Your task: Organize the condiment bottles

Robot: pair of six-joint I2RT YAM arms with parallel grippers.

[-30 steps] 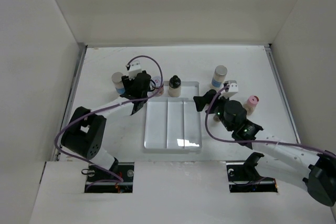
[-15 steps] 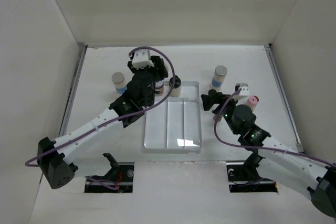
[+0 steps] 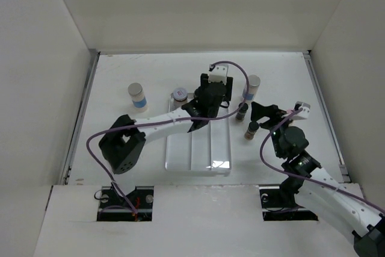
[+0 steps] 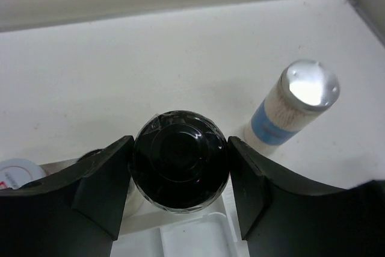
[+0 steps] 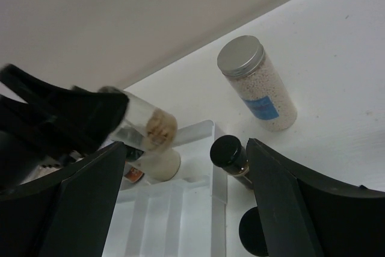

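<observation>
Black-capped bottle (image 4: 180,167) is clamped between the left pincer's (image 4: 179,156) fingers, over the far edge of the clear tray (image 3: 198,148). Right pincer (image 3: 257,112) gapes open and empty, near a small dark-capped bottle (image 3: 242,111) standing just left of it on the worktop (image 3: 120,70).

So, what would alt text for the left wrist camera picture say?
The left end effector grips a black-capped bottle, seen from above. A silver-capped bottle with a blue label stands to its right on the white table.
</observation>
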